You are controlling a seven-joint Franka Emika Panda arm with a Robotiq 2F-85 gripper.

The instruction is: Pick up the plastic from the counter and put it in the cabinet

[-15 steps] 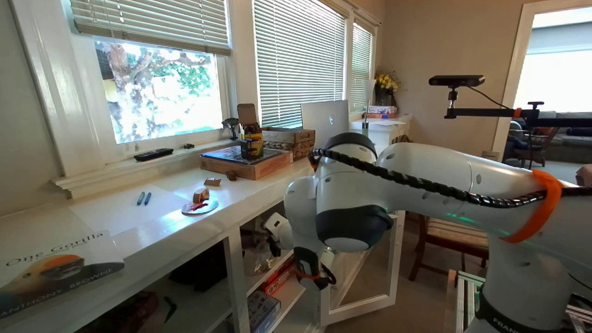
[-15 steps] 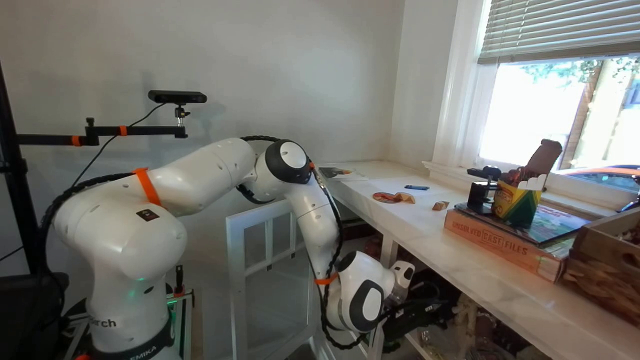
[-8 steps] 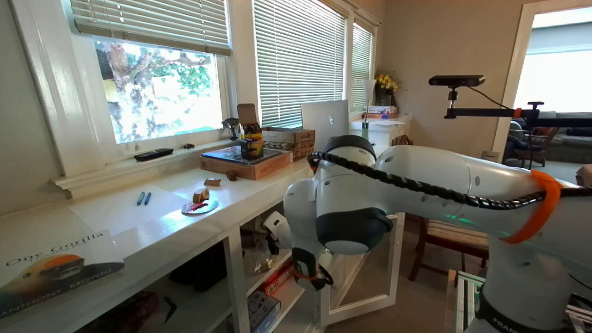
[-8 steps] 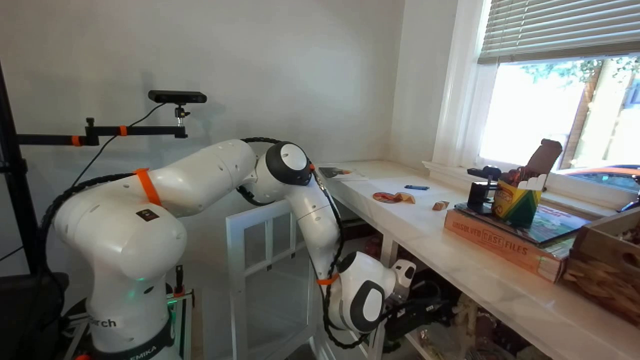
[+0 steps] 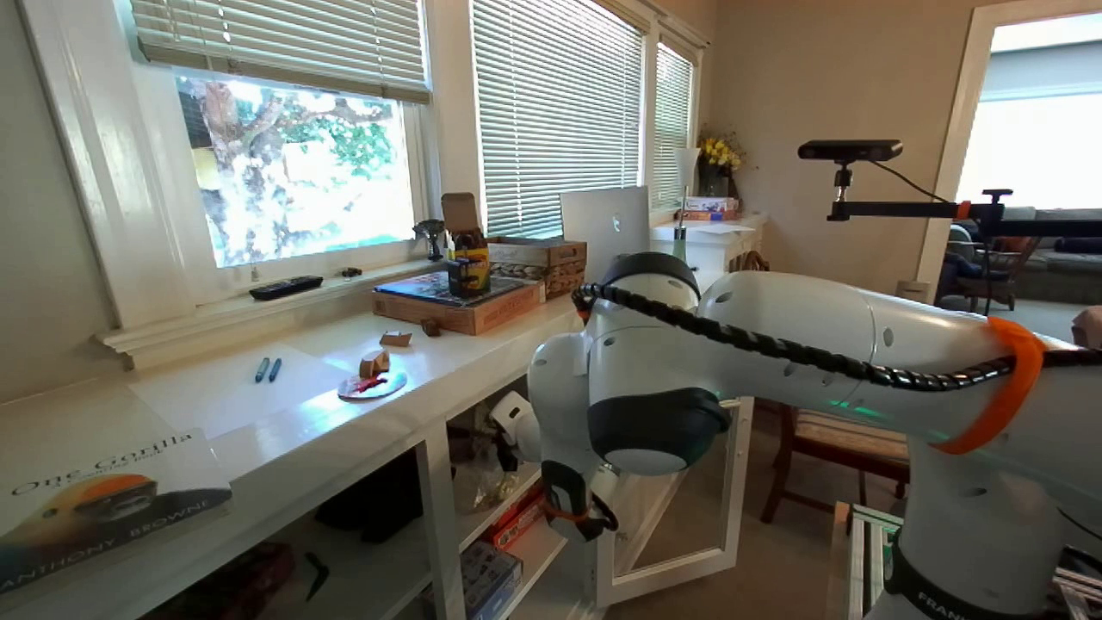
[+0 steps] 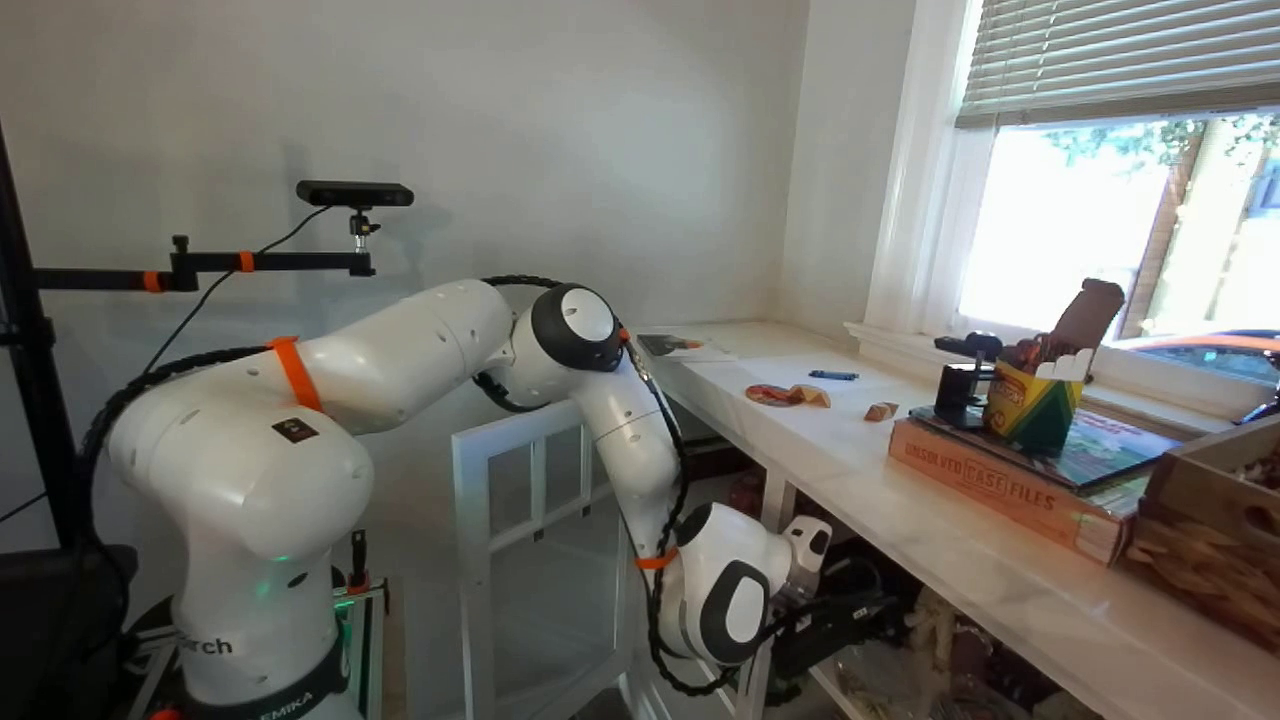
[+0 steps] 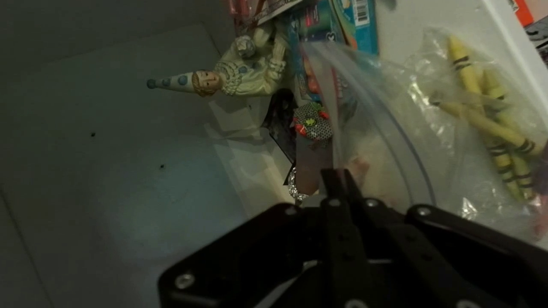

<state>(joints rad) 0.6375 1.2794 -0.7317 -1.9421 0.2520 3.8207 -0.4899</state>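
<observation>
Inside the white-painted wooden cabinet (image 5: pixel 441 517), below the long white worktop (image 6: pixel 900 490), the task's plastic is the clear, wrinkled plastic zip bag (image 7: pixel 421 141) at the black two-fingered gripper (image 7: pixel 341 174). Yellow, dark-banded crayons (image 7: pixel 492 126) appear to be inside it, at the end away from the fingertips. A white shelf (image 7: pixel 411 21) extends behind the bag; whether the bag bears on it cannot be determined.

Finger state: the tips are pressed together. One lip of the bag's mouth runs straight to them and appears to be pinched between them.

Handling, as judged: the film should be light, limp and slippery, with no stiffness to help positioning. The crayons supply most of the weight and are likely to make the loose end swing or drag.

Grip point: take the lip flat, near the blue-violet zip strip (image 7: pixel 409 143), where the plastic should be firmest. Do not clamp across the crayons; they may roll or snap. The mouth seems to gape, so carry it uppermost. Before release, lower until the shelf bears the crayons, and clear the cream-coloured clown figurine (image 7: pixel 239 75) nearby. Withdraw slowly; thin film can cling to the fingers.
</observation>
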